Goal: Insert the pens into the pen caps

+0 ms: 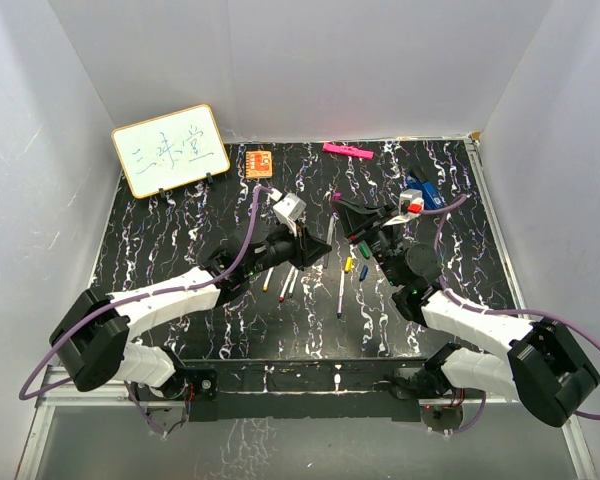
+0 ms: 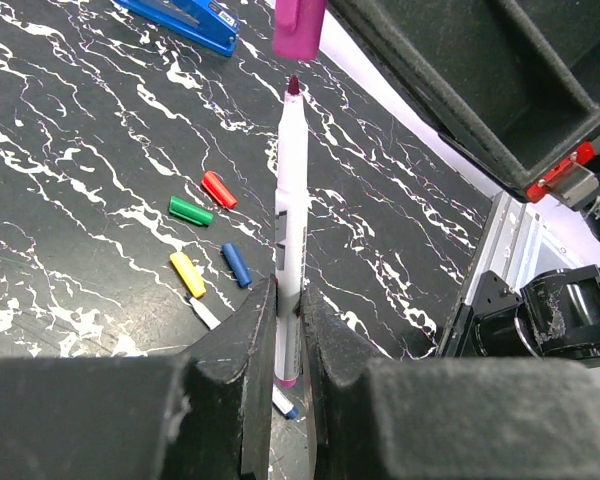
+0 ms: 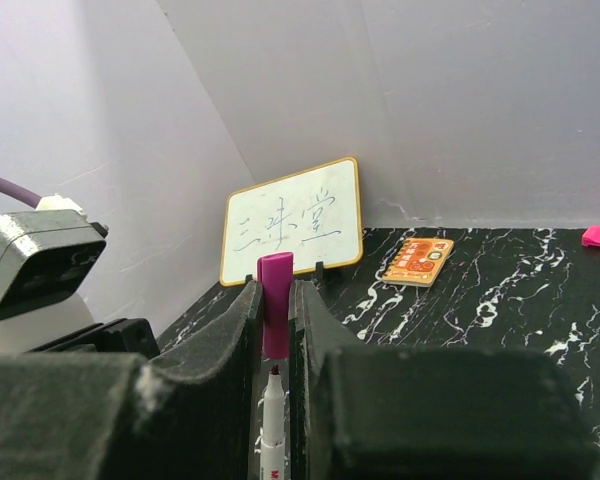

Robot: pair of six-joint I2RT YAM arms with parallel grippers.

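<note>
Black marbled worktop point(image 1: 180, 200), whiteboard point(image 1: 170, 150) propped at far left corner. Both arms meet over the middle. Left end effector point(image 2: 288, 300) clamped on purple pen point(image 2: 291, 200), gripped near its back end, tip pointing away toward the other arm. Right end effector point(image 3: 273, 300) clamped on purple cap point(image 3: 275, 275), open mouth facing the pen tip. Tip just short of the cap, small gap, not inserted. Blue stapler point(image 2: 185, 20) and pink marker point(image 1: 347, 151) lie toward the far edge, orange card point(image 1: 259, 162) near the whiteboard. Loose pens point(image 1: 341, 285) lie on the worktop between the arms. Red cap point(image 2: 218, 189), green cap point(image 2: 191, 211), yellow cap point(image 2: 188, 274), blue cap point(image 2: 236, 264) clustered on the worktop beside them.
</note>
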